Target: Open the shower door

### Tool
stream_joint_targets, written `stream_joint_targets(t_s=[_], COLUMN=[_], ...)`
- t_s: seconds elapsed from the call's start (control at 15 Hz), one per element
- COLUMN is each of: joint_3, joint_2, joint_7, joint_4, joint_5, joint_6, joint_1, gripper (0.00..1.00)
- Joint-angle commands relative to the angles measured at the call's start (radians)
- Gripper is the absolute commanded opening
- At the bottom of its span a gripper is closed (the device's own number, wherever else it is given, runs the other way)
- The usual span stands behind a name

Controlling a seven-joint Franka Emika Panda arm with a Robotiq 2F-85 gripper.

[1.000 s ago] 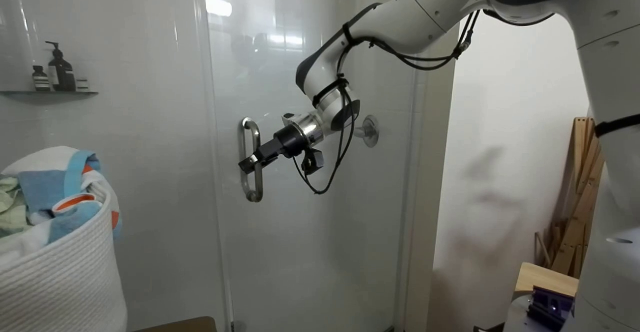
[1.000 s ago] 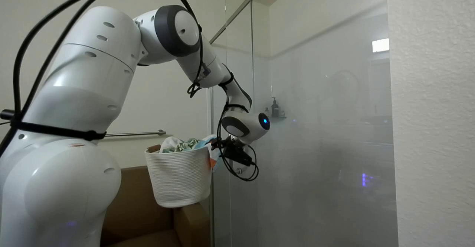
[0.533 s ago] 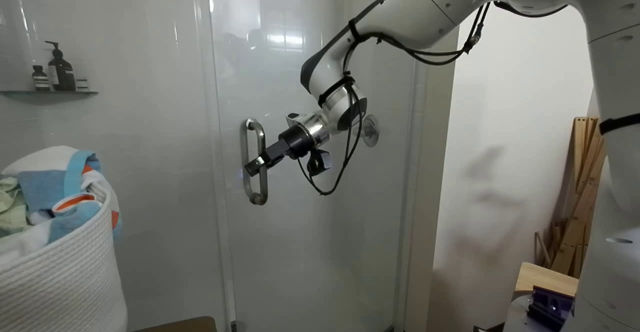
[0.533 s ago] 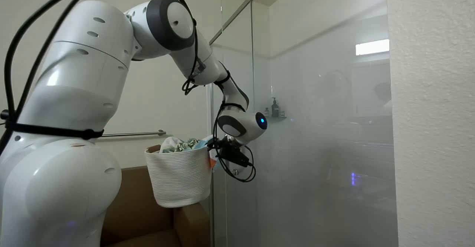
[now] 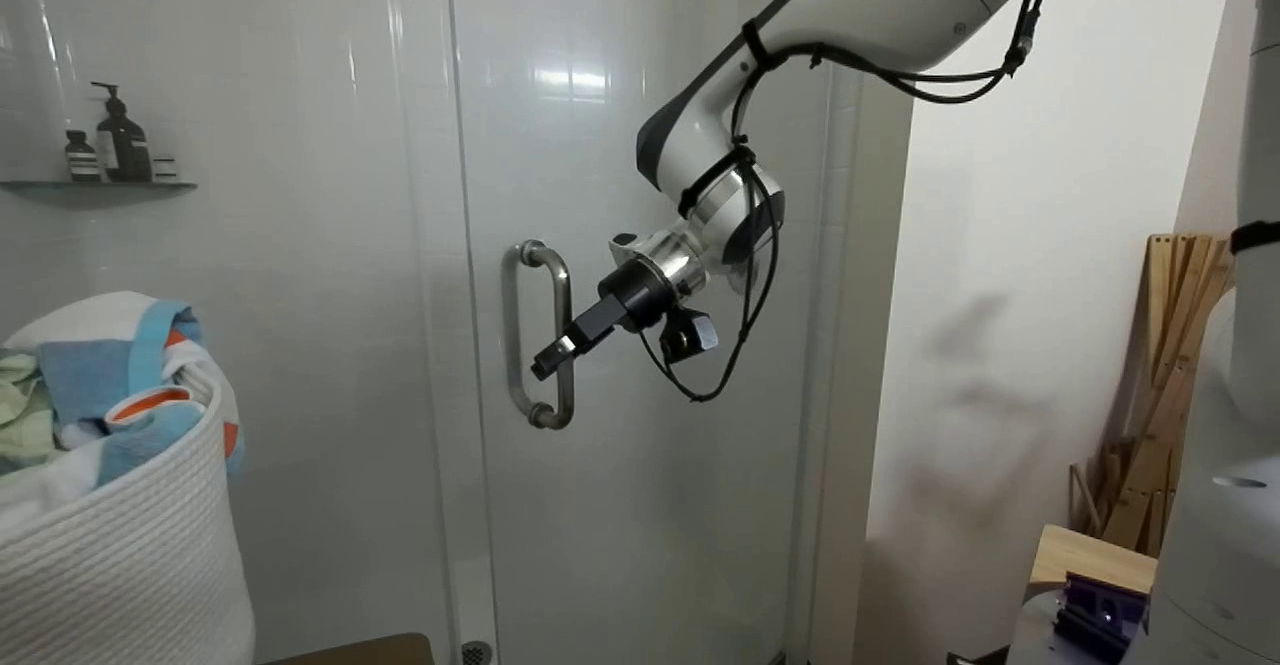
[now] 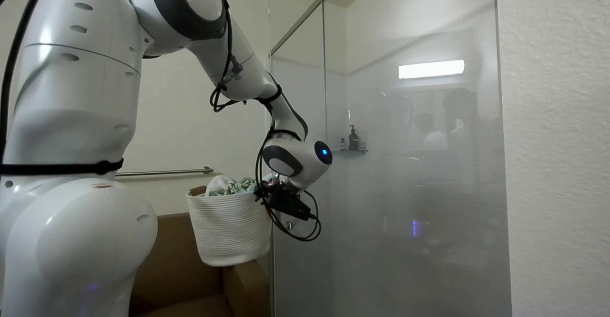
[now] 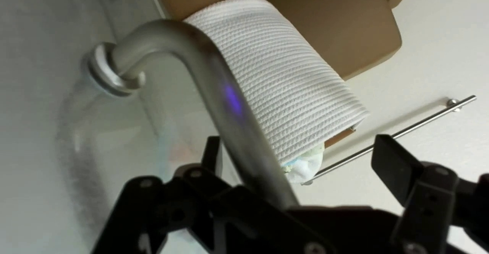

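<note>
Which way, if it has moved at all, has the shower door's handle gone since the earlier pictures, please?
Yes: in an exterior view, the handle has moved rightward and slightly down in the picture, farther from the fixed wall shelf.

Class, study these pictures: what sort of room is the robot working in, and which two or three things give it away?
Most likely a bathroom: there is a clear glass shower door with a metal handle, a pump bottle on a shelf, and what looks like a towel rail.

Shower-door handle (image 7: 222, 89): silver-grey, we see
Gripper (image 7: 300, 160): black
Basket (image 6: 228, 226): white, ribbed, we note
Cloth (image 5: 100, 382): blue, white, orange, green
Armchair (image 6: 178, 260): brown
</note>
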State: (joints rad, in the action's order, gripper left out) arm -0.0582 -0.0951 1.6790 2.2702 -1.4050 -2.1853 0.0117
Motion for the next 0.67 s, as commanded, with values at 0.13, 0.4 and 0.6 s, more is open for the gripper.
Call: stream_joint_targets(t_s=[0.13, 0.4, 0.6], joint_3=[0.026, 0.023, -0.012], joint_2=[0.133, 0.221, 0.256], joint_7=[0.023, -0.001, -0.168], joint_4=[0.115, 0.13, 0.131], joint_5=[-0.001, 0.009, 0.128], joint_6=[-0.188, -0.317, -0.454], joint_1=[0.003, 0.01, 0.021], gripper=[1.0, 1.0, 1.0])
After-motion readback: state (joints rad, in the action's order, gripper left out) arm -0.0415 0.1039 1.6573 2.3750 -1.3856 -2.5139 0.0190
